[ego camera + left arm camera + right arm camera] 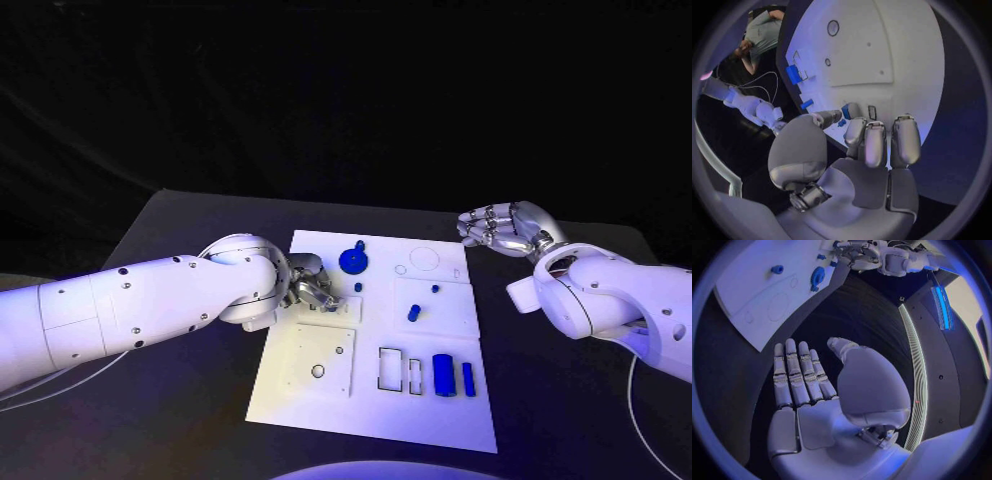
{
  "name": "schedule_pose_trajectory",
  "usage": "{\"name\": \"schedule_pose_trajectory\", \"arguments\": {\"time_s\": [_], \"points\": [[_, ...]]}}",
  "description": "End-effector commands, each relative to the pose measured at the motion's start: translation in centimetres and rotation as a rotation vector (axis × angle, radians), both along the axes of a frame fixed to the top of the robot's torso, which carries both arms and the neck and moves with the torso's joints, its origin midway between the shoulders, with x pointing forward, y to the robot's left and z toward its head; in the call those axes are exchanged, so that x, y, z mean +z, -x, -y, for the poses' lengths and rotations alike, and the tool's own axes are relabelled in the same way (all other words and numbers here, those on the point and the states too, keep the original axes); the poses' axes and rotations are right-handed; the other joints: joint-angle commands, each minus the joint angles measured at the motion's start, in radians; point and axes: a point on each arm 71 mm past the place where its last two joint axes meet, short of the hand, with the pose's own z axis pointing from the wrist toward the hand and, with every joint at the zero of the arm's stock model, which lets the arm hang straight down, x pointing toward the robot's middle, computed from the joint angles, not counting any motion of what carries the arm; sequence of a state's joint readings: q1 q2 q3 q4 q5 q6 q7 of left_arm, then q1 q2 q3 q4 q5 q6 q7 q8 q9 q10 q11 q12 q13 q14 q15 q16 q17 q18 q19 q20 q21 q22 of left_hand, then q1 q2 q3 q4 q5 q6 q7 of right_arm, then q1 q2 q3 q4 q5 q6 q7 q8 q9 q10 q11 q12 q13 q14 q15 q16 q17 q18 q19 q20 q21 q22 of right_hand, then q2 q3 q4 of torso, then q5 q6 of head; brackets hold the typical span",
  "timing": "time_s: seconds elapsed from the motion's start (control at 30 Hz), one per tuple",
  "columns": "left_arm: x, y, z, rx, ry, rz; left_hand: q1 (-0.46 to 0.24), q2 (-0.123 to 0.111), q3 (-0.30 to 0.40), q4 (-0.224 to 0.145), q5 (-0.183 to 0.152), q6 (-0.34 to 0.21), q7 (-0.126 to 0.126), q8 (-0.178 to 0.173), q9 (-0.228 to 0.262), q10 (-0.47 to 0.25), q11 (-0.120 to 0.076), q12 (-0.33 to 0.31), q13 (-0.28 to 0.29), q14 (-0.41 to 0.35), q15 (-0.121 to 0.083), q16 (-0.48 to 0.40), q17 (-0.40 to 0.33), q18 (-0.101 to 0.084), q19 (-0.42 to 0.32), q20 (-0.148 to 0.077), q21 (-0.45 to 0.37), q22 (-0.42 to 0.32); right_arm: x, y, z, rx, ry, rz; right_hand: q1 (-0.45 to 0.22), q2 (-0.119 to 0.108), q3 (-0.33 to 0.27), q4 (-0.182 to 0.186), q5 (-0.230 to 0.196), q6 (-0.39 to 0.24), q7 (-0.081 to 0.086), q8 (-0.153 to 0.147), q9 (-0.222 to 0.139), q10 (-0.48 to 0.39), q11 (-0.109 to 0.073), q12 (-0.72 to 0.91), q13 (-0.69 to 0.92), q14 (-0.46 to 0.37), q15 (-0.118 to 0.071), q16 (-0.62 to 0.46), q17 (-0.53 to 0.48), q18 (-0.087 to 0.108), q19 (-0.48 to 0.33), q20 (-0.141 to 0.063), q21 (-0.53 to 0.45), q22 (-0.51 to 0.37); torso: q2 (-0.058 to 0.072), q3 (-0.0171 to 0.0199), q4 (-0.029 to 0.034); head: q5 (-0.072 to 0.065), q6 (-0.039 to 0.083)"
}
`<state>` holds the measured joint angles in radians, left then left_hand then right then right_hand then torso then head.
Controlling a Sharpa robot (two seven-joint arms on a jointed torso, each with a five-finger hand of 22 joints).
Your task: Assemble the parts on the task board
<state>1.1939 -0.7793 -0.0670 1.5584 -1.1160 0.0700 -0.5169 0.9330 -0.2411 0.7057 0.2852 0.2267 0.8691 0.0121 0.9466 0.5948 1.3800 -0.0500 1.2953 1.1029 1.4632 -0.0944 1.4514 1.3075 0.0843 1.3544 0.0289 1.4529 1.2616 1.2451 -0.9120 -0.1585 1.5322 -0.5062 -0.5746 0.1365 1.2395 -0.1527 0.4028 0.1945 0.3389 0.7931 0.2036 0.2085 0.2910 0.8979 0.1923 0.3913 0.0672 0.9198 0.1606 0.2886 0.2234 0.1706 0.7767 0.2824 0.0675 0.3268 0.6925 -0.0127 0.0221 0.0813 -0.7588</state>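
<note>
1 task board [433,400], white, mid surface [188,420], lying between the 2 hands. Blue parts counted in head view: 1 round disc part [353,261] just past the left hand, 1 tiny part [358,287] right beside that hand's fingertips, 1 small peg [414,313] mid-board, 1 small knob [401,269] nearer the right hand, and 2 upright bars, a wide bar [443,374] and a thin bar [469,379], side by side at the board's near end (so 6 blue parts, as far as I can tell).

Left hand [309,285]: down over the board's left edge, fingers curled in w/ tips above the board; wrist view shows a small blue bit [845,111] at the fingertips, but can't tell whether it's pinched or just lying below.

Right hand [502,227]: off the board, beyond its far right corner, above the dark surface; fingers apart, holding nothing. Wrist view has the palm flat, fingers straight, near together.

Left arm's wrist and hand cover part of the board's left side. Board outlines and recesses plain to see.
</note>
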Motion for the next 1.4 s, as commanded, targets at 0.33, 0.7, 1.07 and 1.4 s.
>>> {"name": "schedule_pose_trajectory", "arguments": {"time_s": [0.33,0.7,1.07,1.4], "points": [[0.1,0.22,-0.03,-0.003,0.018,-0.01,0.005,0.008,-0.085,0.006,0.006,0.009,0.001,0.006,-0.015,0.002,-0.002,0.003,0.001,0.063,-0.007,0.006,0.094,-0.016,0.007,-0.003,-0.005,0.0,-0.02,0.08,-0.16,0.019,0.002,-0.001,-0.01,-0.004,-0.003,0.002,0.005,0.008,0.059,-0.003,-0.001,-0.001,0.007,0.004,-0.001,0.004,0.003,-0.005,-0.002,0.011,-0.005,0.001,-0.003,-0.002,-0.001,0.001,0.0005,-0.002,0.0],[0.1,0.17,-0.28,0.002,0.016,-0.012,0.008,0.016,-0.094,0.006,0.008,0.009,0.0,0.006,-0.017,0.002,-0.003,0.003,0.001,0.063,-0.007,0.005,0.094,-0.016,0.008,-0.003,-0.005,0.001,-0.01,0.1,-0.12,0.019,0.002,-0.001,-0.01,-0.004,-0.003,0.002,0.005,0.009,0.059,-0.003,-0.001,-0.001,0.007,0.005,-0.001,0.004,0.003,-0.005,-0.002,0.011,-0.005,0.001,-0.003,-0.003,0.0,0.0001,0.0006,-0.003,0.001],[0.13,0.13,-0.33,0.014,0.03,-0.014,0.003,0.036,-0.177,0.009,0.008,0.011,0.001,0.008,-0.028,0.002,-0.002,0.003,0.001,0.063,-0.007,0.005,0.094,-0.016,0.008,-0.003,-0.006,0.002,-0.01,0.1,-0.1,0.018,0.002,0.0,-0.011,-0.004,-0.004,0.003,0.005,0.009,0.059,-0.003,-0.001,-0.001,0.007,0.005,-0.001,0.005,0.003,-0.005,-0.002,0.011,-0.005,0.001,-0.003,-0.003,0.0,-0.0005,0.0005,-0.003,0.0],[0.17,0.07,-0.41,0.035,0.055,-0.022,-0.018,0.047,-0.278,0.01,0.002,0.011,0.001,0.014,-0.038,0.002,-0.002,0.004,0.001,0.063,-0.007,0.006,0.094,-0.016,0.008,-0.004,-0.007,0.002,-0.01,0.09,-0.12,0.019,0.002,0.0,-0.011,-0.004,-0.004,0.003,0.005,0.009,0.059,-0.003,-0.001,-0.001,0.007,0.005,-0.001,0.005,0.003,-0.005,-0.002,0.011,-0.005,0.001,-0.003,-0.003,-0.001,0.0001,0.0004,-0.004,0.002]]}}
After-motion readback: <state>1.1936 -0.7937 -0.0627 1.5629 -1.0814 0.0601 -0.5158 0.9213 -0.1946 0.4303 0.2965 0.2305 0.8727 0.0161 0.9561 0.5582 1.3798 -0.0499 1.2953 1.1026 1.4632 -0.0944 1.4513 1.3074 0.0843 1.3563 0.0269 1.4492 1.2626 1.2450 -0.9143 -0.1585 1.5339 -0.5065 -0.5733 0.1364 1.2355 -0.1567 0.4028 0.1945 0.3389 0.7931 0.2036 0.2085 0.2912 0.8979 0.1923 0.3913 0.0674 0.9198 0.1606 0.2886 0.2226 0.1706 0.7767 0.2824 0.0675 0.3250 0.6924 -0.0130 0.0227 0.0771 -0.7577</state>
